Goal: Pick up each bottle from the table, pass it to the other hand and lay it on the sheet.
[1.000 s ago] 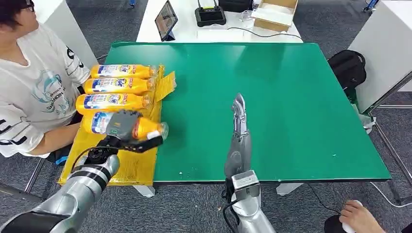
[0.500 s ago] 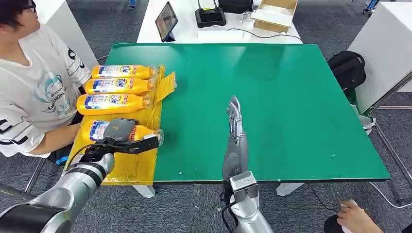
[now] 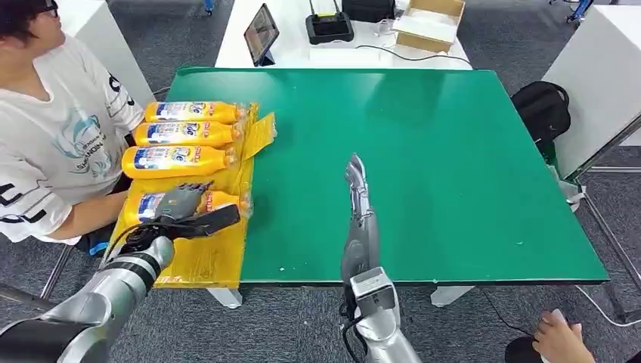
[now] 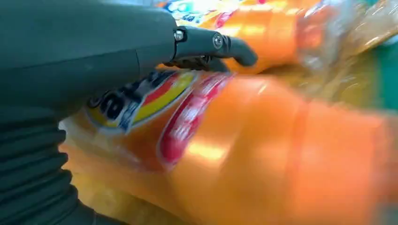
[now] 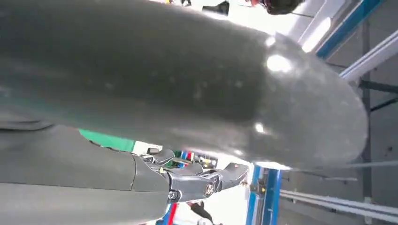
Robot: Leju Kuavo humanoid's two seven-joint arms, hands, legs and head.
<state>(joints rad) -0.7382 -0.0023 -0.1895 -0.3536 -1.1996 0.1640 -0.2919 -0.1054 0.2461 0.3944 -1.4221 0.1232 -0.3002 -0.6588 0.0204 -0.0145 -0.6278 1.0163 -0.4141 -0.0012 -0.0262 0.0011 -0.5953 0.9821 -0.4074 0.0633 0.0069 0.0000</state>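
The left robot hand (image 3: 184, 206) is wrapped over the top of an orange plastic bottle with a blue and yellow label (image 3: 198, 203), fingers curled over the label and thumb sticking out toward the cap end, and it's letting go of it. In the left wrist view that bottle (image 4: 263, 154) sits right under the fingers (image 4: 213, 44). The bottle lies on its side on the crinkly yellow plastic sheet (image 3: 208, 261) at the left edge of the green bench (image 3: 423, 151), nearest the robot in a row with three more orange bottles (image 3: 180, 136) lying side by side on the same sheet. The right robot hand (image 3: 357, 181) is over the middle of the bench, fingers straight and together, holding nothing. A person in a white printed t-shirt (image 3: 53, 144) sits just beside the sheet.
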